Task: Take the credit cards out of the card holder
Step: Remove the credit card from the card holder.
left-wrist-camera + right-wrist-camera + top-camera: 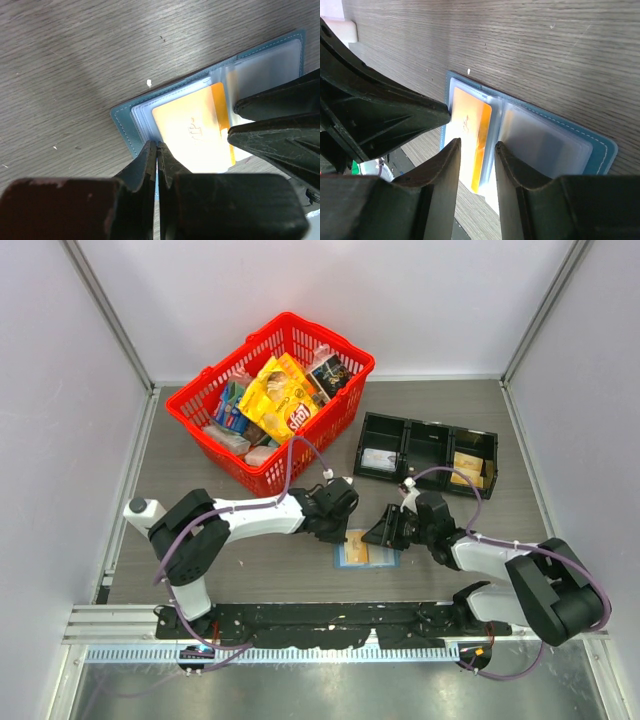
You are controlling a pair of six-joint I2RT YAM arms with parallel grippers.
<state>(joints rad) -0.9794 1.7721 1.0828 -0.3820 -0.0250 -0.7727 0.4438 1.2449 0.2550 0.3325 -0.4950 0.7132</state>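
The blue card holder point(386, 559) lies open on the table between the two arms. A tan-gold credit card point(190, 130) with an orange edge sits in its left panel point(125, 125). My left gripper point(157, 146) is shut, its tips pressed at the holder's edge by the card's corner; whether anything thin is pinched is unclear. My right gripper point(477, 144) is open, its fingers standing either side of the card's point(470, 125) orange edge beside the fold, above the holder point(600, 150). In the top view both grippers point(348, 532) point(385, 532) meet over the holder.
A black three-compartment tray point(428, 445) stands behind the holder, with tan cards point(467, 468) in its right bin and a pale card point(377, 458) in its left. A red basket point(205, 405) of packets stands at the back left.
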